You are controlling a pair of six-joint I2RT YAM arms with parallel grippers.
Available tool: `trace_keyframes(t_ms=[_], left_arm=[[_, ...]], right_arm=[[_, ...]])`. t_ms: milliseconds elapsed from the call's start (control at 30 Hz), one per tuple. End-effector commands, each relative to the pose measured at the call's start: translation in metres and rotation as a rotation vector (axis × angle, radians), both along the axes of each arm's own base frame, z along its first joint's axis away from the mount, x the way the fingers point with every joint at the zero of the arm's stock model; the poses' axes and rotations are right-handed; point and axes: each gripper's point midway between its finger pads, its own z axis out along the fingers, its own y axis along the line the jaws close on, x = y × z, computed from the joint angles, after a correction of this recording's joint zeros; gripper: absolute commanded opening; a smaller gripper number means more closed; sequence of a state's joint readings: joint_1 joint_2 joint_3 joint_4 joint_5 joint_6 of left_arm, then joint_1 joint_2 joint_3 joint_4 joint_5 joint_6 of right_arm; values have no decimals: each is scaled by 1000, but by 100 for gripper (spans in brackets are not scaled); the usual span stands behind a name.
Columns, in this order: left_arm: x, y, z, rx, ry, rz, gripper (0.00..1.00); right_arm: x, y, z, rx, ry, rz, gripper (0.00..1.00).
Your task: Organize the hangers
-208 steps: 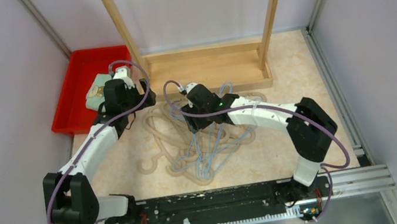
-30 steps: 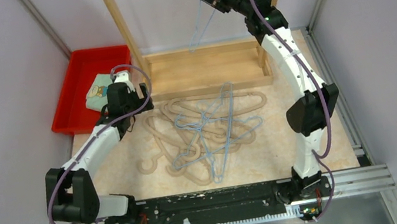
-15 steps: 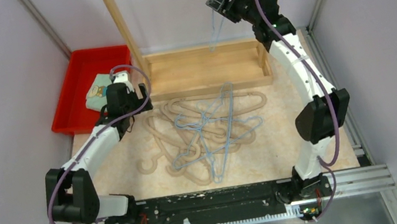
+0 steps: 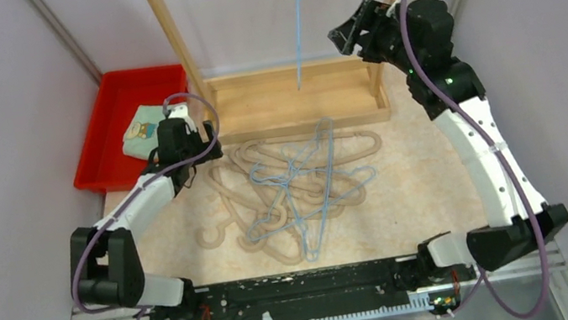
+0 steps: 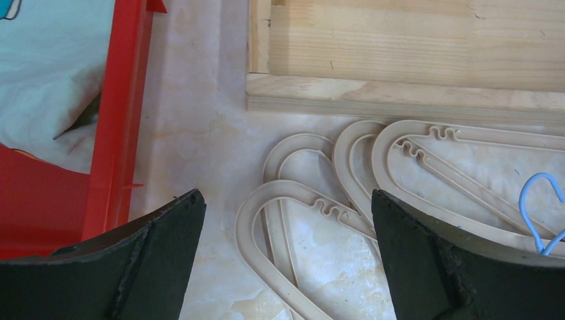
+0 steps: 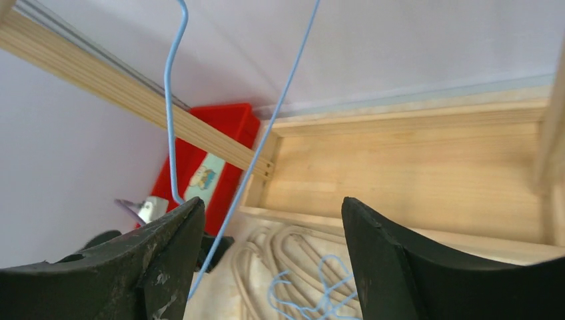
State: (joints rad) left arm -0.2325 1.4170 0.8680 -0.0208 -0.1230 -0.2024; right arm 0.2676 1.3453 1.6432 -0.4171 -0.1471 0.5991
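A tangled pile of beige hangers (image 4: 267, 181) and light-blue wire hangers (image 4: 308, 190) lies on the table in the top view. One light-blue hanger (image 4: 298, 22) hangs edge-on from the top of the wooden rack (image 4: 295, 99); it also shows in the right wrist view (image 6: 266, 133). My right gripper (image 4: 345, 32) is open and empty, raised just right of it. My left gripper (image 4: 192, 161) is open and empty, low over the pile's left edge. The left wrist view shows beige hanger ends (image 5: 300, 200) between my fingers and a blue hook (image 5: 543, 213) at the right.
A red tray (image 4: 118, 125) with a folded cloth (image 4: 142, 132) sits at the back left, seen too in the left wrist view (image 5: 120, 120). The rack's wooden base (image 5: 406, 60) borders the pile at the back. Grey walls close both sides.
My right gripper has let go of the blue hanger, which now hangs on the rack, and has drawn back to the right. The left arm has barely moved.
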Motion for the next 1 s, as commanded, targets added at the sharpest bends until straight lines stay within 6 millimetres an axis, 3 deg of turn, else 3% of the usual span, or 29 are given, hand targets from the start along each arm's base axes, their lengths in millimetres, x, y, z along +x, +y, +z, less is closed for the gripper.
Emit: trace_keyframes(t_ms=[0,100,200,400,700,967], left_arm=[[13,-5,8,-27,-26,-7,100],[14,-7,4,-40,-11,-2,100],[15,-8,0,-51,0,3,100],[12,-8,-15,-56,41,15,100],[0,-6,-34,-61,94,25,100],[-12,-3,-43,-59,109,35,100]], right_arm=[[-37,-13,-10,-243,-27,1,75],[-63,-5,-52,-429,54,50,74],[-93,15,-108,-581,165,159,70],[-142,67,-193,-663,273,375,65],[-169,123,-280,-654,386,606,58],[-175,155,-315,-705,410,691,52]])
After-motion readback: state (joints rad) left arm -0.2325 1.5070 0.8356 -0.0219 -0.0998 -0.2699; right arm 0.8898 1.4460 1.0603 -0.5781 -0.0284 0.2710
